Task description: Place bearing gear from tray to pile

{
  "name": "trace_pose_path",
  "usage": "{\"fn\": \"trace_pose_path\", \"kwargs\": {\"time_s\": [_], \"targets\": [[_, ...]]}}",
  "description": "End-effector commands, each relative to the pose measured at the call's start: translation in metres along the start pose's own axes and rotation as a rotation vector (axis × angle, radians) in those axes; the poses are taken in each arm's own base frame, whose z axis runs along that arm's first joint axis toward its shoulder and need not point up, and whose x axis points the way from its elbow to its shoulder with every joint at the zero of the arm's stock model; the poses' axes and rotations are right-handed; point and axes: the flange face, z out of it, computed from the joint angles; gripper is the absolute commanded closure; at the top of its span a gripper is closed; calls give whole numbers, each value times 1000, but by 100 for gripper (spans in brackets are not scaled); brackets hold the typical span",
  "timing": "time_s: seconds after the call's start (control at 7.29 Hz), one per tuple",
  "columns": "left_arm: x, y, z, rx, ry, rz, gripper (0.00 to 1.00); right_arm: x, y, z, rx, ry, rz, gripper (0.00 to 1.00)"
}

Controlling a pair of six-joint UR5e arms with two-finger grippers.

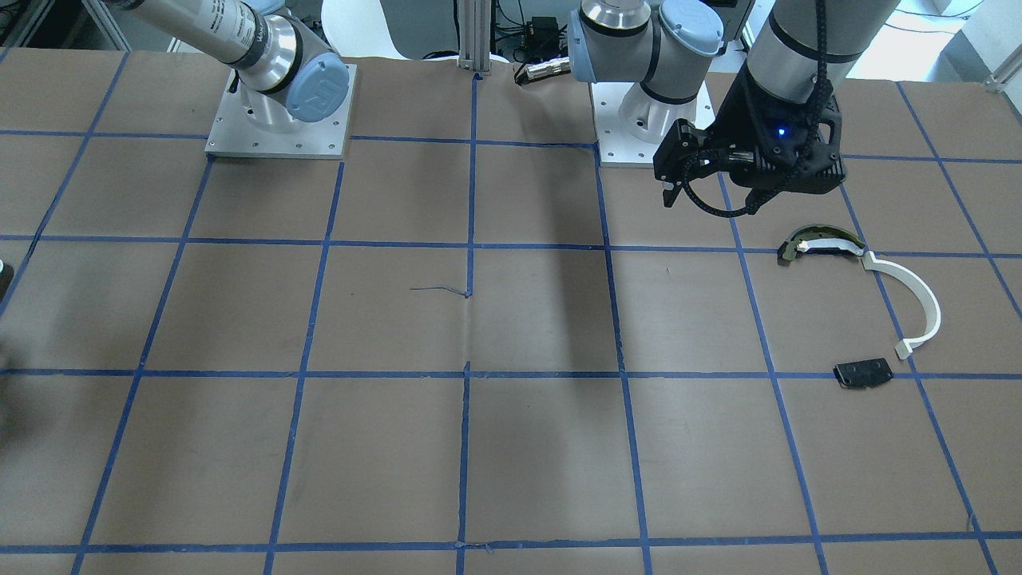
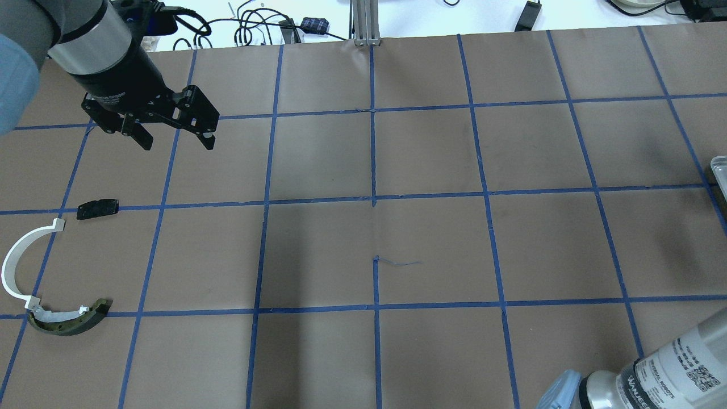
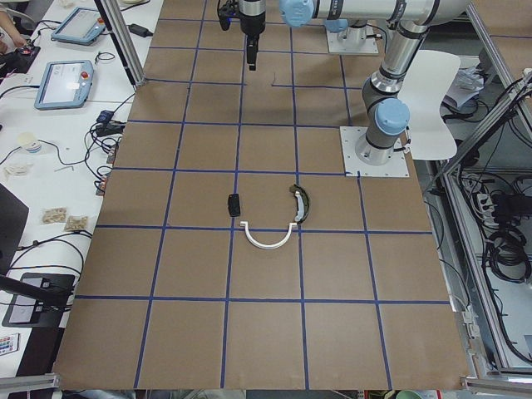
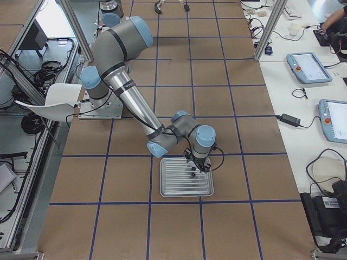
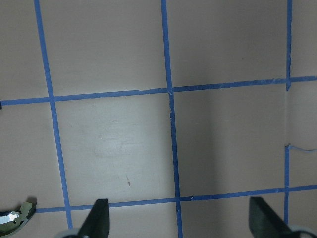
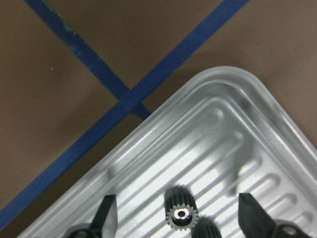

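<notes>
A small dark bearing gear [image 6: 181, 214] with a bright hub lies in the ribbed metal tray [image 6: 233, 124]. My right gripper [image 6: 176, 198] is open just above the tray, one finger on each side of the gear, not touching it. A second dark gear [image 6: 207, 231] lies beside the first. The pile lies on the robot's left side: a white arc [image 2: 17, 264], a dark curved piece [image 2: 68, 322] and a black plate [image 2: 97, 208]. My left gripper [image 2: 178, 145] is open and empty, above the table beyond the pile; its fingers [image 5: 97, 218] frame bare paper.
The table is brown paper with a blue tape grid [image 2: 373, 199]. The tray [image 4: 184, 184] sits near the right end; only its corner [image 2: 718, 167] shows in the overhead view. The arm bases [image 1: 279, 120] stand at the robot's edge.
</notes>
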Motion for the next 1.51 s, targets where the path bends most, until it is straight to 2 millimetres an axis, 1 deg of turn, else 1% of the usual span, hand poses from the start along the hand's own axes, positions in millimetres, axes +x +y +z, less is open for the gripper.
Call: {"fn": "trace_pose_path", "kwargs": {"time_s": [0.0, 0.14, 0.27, 0.41, 0.55, 0.69, 0.82, 0.96, 1.1, 1.24, 1.37], "targets": [[0, 0, 0, 1, 0, -2, 0, 0, 4, 3, -11, -6, 17, 44], [0, 0, 0, 1, 0, 0, 0, 0, 5, 3, -13, -6, 20, 67], [0, 0, 0, -1, 1, 0, 0, 0, 5, 3, -14, -7, 26, 96], [0, 0, 0, 1, 0, -2, 0, -1, 6, 3, -26, -14, 33, 100], [0, 0, 0, 1, 0, 0, 0, -2, 7, 1, -35, -18, 41, 100], [0, 0, 0, 1, 0, -2, 0, -1, 8, -7, -36, -7, 40, 100], [0, 1, -1, 2, 0, 0, 0, -5, 9, -25, -33, -38, 43, 100], [0, 0, 0, 1, 0, 0, 0, -18, 2, -70, -29, -29, 143, 100], [1, 0, 0, -1, 1, 0, 0, -42, -46, -107, -21, -57, 244, 100], [1, 1, -1, 2, -1, 2, 0, -75, -120, -137, -31, -66, 306, 100], [1, 1, -1, 0, -3, 3, 0, -121, -200, -152, -21, -95, 466, 100]]}}
